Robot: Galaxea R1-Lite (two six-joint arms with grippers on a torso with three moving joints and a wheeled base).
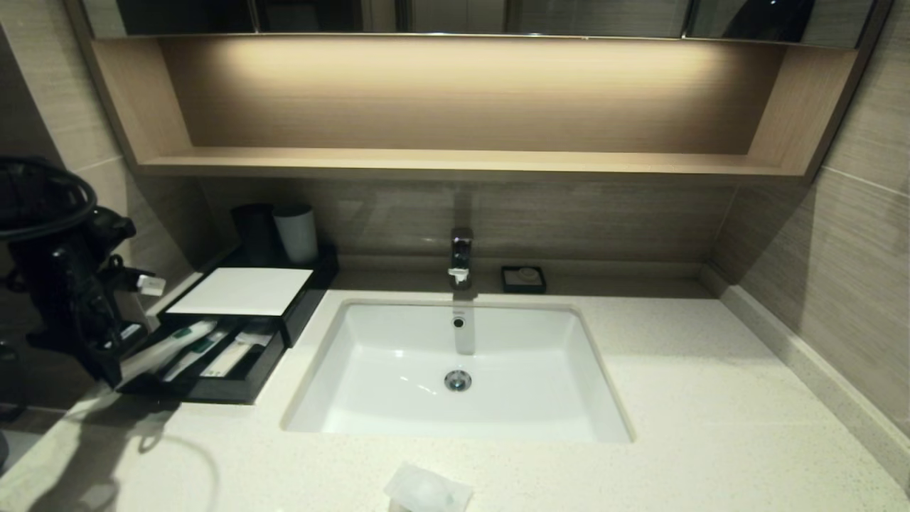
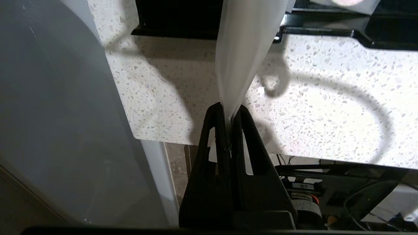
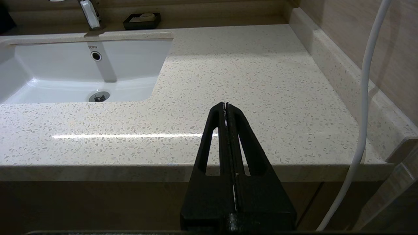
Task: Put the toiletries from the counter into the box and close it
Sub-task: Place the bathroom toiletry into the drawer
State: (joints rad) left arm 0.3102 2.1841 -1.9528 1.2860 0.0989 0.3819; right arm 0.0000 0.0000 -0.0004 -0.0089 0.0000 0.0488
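The black box with a white top panel [image 1: 242, 290] stands at the counter's [image 1: 675, 398] back left, its front drawer [image 1: 213, 390] pulled open. Slim clear sachets lie in the drawer, one green-tipped [image 1: 202, 348]. My left gripper [image 1: 117, 371] is at the drawer's left front corner, shut on the end of a long clear sachet [image 2: 245, 49] whose far end reaches over the drawer [image 2: 326, 29]. A small crinkly clear packet [image 1: 426, 491] lies on the counter's front edge, before the basin [image 1: 398, 370]. My right gripper [image 3: 226, 105] is shut and empty at the counter's front right edge.
A black cup [image 1: 256, 231] and a white cup [image 1: 296, 233] stand behind the box. A tap [image 1: 461, 256] and a small black square dish [image 1: 523, 279] are at the back. A tan wooden shelf [image 1: 462, 160] hangs above. A white cable [image 3: 365, 98] runs by the right wall.
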